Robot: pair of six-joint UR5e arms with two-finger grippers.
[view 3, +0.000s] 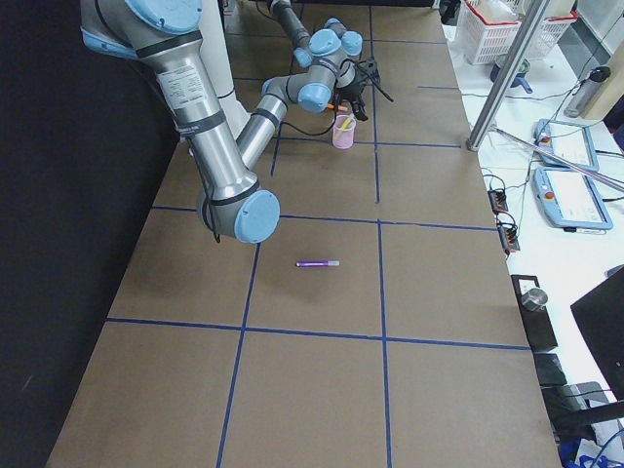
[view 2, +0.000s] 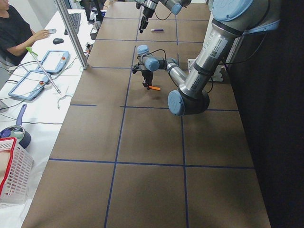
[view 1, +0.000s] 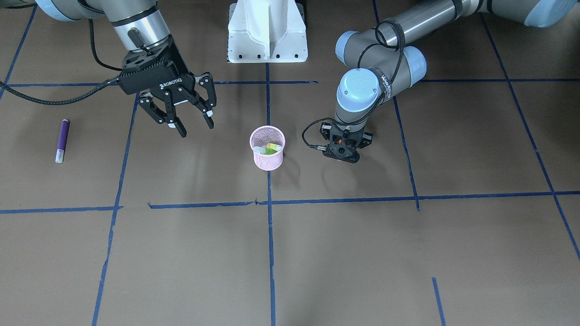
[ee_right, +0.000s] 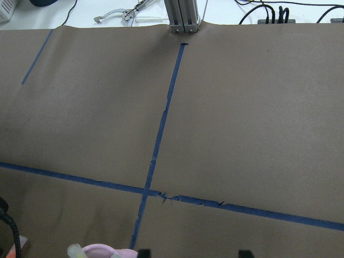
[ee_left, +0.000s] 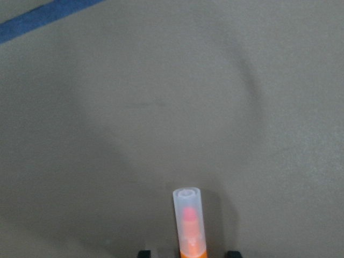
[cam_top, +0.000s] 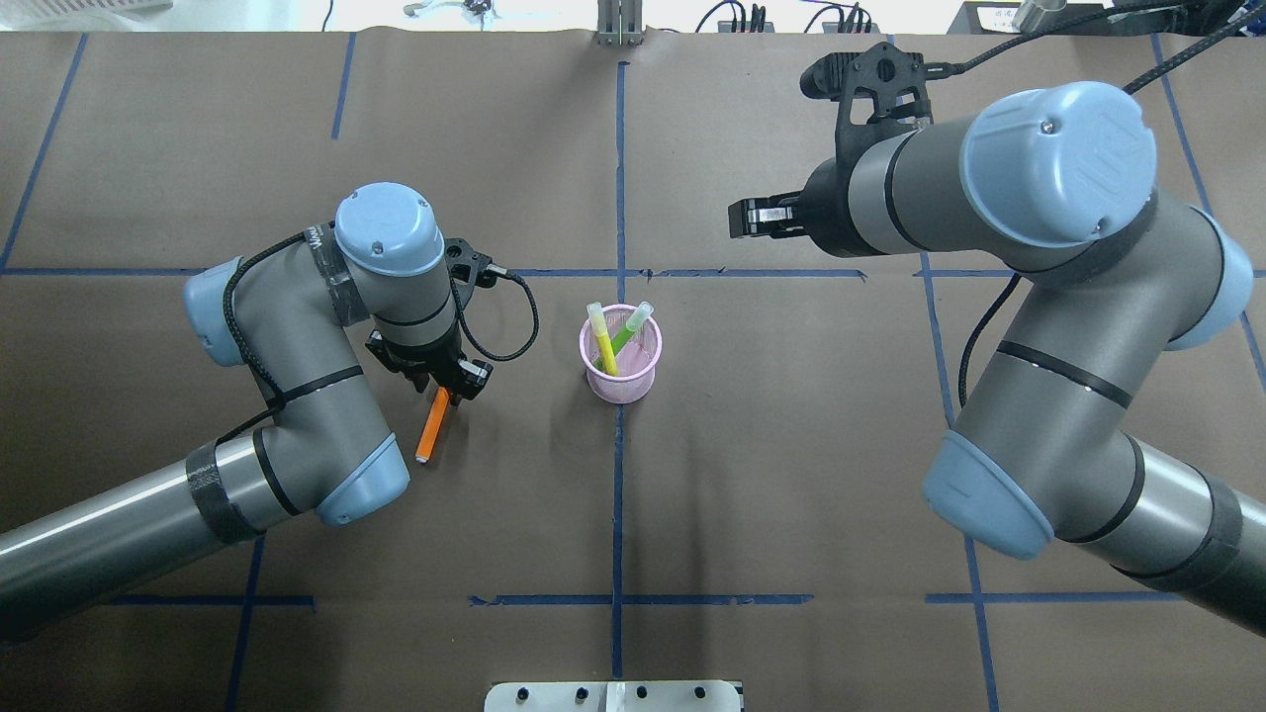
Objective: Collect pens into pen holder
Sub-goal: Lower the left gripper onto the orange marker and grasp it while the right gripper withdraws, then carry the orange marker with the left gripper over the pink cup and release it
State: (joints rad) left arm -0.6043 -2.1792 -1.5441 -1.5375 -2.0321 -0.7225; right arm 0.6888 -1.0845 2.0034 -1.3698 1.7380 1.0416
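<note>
The pink mesh pen holder (cam_top: 620, 371) stands upright at the table's middle, also in the front view (view 1: 267, 158), and holds a green pen (cam_top: 627, 333) and a yellow pen (cam_top: 602, 341). The orange pen (cam_top: 431, 427) lies on the table, one end under my left gripper (cam_top: 445, 389). In the left wrist view the orange pen (ee_left: 189, 226) shows between the spread fingertips, which stand clear of it, so that gripper is open. The purple pen (view 1: 62, 140) lies alone far on my right. My right gripper (view 1: 195, 128) is open and empty, raised between the purple pen and the holder.
Blue tape lines (view 1: 270, 253) cross the brown table cover. The white robot base (view 1: 267, 31) stands at the table's edge behind the holder. An operator, tablets and a basket (view 2: 14, 175) are on the side table beyond the work area.
</note>
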